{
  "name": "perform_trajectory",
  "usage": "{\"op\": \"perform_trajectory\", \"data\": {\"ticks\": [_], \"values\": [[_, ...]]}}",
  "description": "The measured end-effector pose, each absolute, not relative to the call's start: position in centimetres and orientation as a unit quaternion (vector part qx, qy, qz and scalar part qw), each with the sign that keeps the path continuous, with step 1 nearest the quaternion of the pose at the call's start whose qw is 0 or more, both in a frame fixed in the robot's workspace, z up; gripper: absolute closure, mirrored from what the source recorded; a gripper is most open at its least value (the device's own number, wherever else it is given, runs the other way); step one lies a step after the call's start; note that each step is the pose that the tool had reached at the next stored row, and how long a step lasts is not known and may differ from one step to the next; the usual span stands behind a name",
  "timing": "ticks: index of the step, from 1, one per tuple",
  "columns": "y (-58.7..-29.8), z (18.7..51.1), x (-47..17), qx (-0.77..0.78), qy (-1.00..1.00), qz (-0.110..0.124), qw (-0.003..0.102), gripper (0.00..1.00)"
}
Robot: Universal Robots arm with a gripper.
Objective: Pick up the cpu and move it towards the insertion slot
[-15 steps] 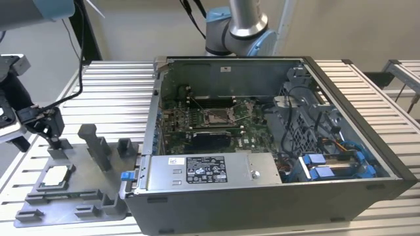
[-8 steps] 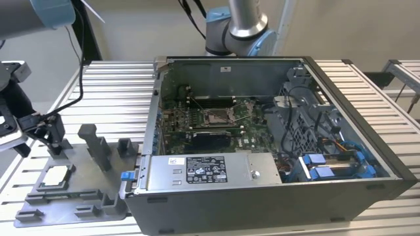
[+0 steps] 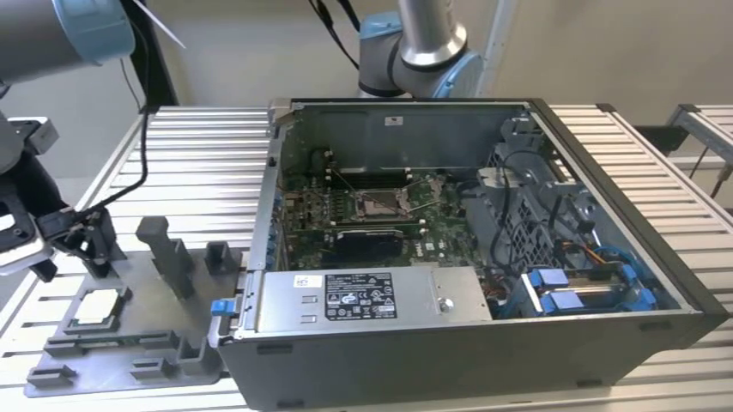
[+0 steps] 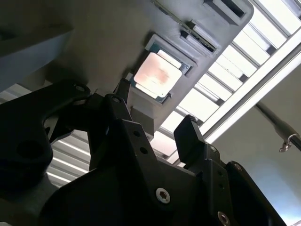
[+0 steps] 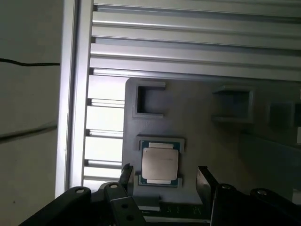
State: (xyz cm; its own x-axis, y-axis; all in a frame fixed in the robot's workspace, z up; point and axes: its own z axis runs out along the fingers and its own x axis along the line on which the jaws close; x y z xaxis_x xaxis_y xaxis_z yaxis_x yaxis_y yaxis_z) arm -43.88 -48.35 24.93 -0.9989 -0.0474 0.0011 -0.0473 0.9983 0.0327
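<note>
Gripper (image 5: pixel 164 181) is hanging open, its two black fingers (image 5: pixel 126 175) spread wide with nothing clamped between them. In the first wrist view I am looking past the fingertips at the cpu (image 5: pixel 160 164), which is showing in the gap between them; the gap is broader than the chip. The second wrist view is giving me the same reading: cpu (image 4: pixel 157 75) lying beyond the parted gripper (image 4: pixel 155 120).

The cpu is lying flat, pale metal top up, in a square recess of the grey fixture (image 5: pixel 197 132). I am seeing no finger touching it.

In the exterior view the gripper (image 3: pixel 71 253) is hovering just above the cpu (image 3: pixel 98 307) at the exterior view's left. The fixture (image 3: pixel 137 356) is resting on the slatted aluminium tabletop (image 3: pixel 195 146), with grey posts (image 3: pixel 166 253) standing up from it.

Just beside the fixture, toward the exterior view's right, the open computer case (image 3: pixel 401 129) is lying on its side. A labelled metal box (image 3: pixel 366 296) is sitting at its near edge. Beyond that, on the green motherboard (image 3: pixel 435 236), the insertion slot (image 3: pixel 378 203) is sitting well apart from the cpu.
</note>
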Motion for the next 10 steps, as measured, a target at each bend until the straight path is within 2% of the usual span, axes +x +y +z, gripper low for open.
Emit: {"op": "perform_trajectory", "data": {"ticks": [10], "values": [[-48.5, 23.4, -44.0, 0.024, -1.000, -0.016, 0.001, 0.00]]}}
